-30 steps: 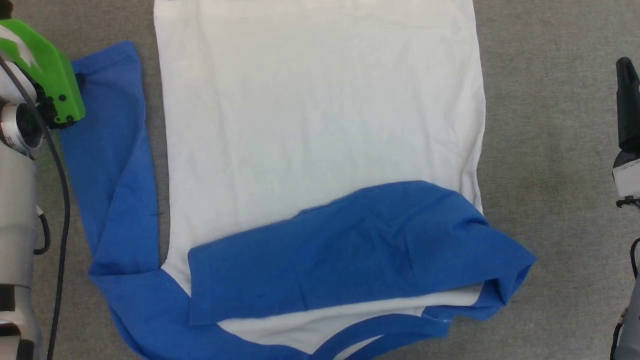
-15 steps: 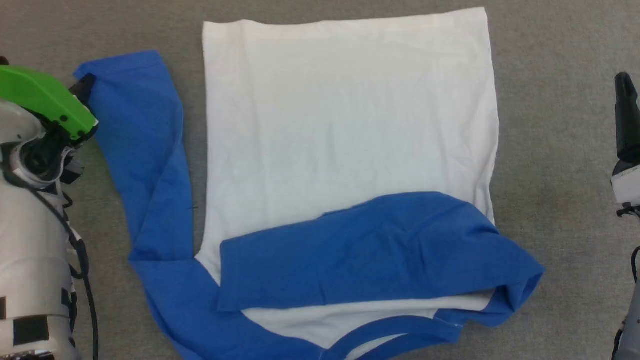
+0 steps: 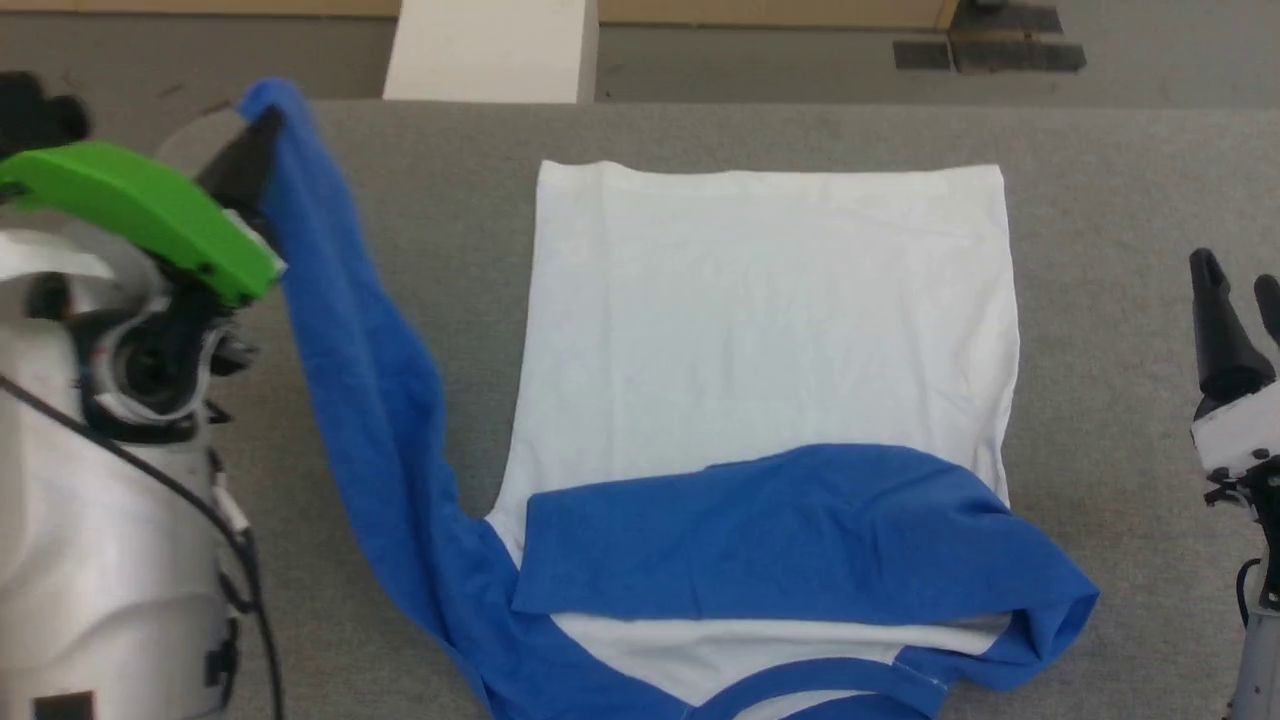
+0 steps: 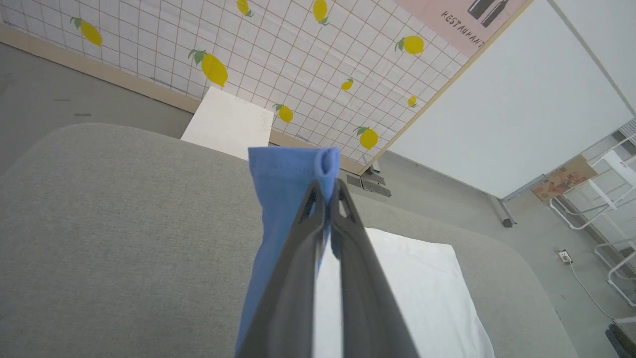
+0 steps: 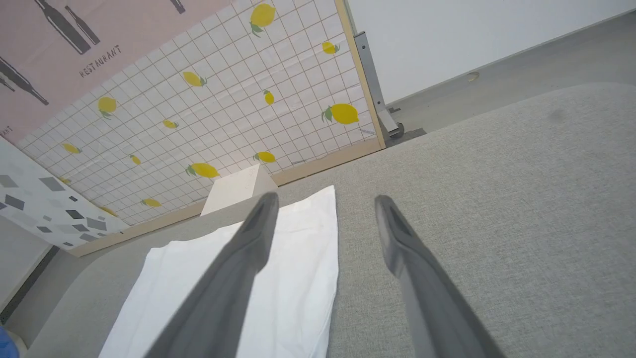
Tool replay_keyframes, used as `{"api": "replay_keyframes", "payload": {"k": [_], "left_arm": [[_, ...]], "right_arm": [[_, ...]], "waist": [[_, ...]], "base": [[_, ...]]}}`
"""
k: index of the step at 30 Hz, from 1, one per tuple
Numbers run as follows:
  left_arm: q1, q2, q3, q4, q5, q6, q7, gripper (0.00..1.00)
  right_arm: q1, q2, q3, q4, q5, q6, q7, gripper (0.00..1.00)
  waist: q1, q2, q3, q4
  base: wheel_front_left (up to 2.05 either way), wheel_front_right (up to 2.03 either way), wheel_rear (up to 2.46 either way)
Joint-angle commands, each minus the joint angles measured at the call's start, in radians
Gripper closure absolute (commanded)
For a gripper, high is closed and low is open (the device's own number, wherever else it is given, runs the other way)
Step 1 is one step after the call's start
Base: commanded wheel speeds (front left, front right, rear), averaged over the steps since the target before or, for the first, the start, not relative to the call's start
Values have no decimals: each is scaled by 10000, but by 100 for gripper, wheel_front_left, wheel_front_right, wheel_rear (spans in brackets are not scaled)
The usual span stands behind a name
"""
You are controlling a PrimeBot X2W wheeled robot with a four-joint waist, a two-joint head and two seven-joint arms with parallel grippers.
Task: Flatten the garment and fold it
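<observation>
Left side. My left gripper (image 4: pixel 328 185) is clamped on the cuff end of the left-hand sleeve (image 3: pixel 370 400). The wrist view shows both dark fingers pressed together, with a roll of blue cloth pinched at their tips. The cuff is raised above the grey padded table (image 3: pixel 1100 250), near its far left corner. From my grip the sleeve slopes down in one long band to the shoulder, which rests on the table close to me.

Centre. The garment (image 3: pixel 760 320) lies flat on the table, hem toward the far edge and blue neckband (image 3: pixel 800 680) toward me. The white body is smooth, with faint creases only. The right-hand sleeve (image 3: pixel 780 540) is folded across the body just above the neckband. Its cuff end points to my left and rests on the white cloth, and its shoulder fold bulges past the body's right edge. Beyond the far edge of the table stands a white box (image 3: pixel 490 50), in front of a tiled wall (image 4: pixel 298 59) printed with lemons.

Right side. My right gripper (image 3: pixel 1238 285) is released, with its fingers spread wide and nothing between them. It stands over bare table, well apart from the garment's right edge.
</observation>
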Motion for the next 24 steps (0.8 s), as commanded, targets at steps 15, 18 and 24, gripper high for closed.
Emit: {"api": "replay_keyframes", "payload": {"k": [15,18,24], "left_arm": [[1756,-1996,-4852,-592,-88,-327,620,100],[2001,-2018,-6109,-16,16,-318,345,100],[2210,-2023,-7929,962,-132,-245,-166,100]], "right_arm": [[439,-1,-103,422,353,-13,-245,0],[503,-1,-147,471,425,-13,-301,0],[591,-1,-146,651,552,-13,-448,0]], "waist": [[0,0,-842,-576],[0,0,-740,-819],[0,0,-526,-1196]], "base": [[0,0,0],[0,0,0],[0,0,0]]}}
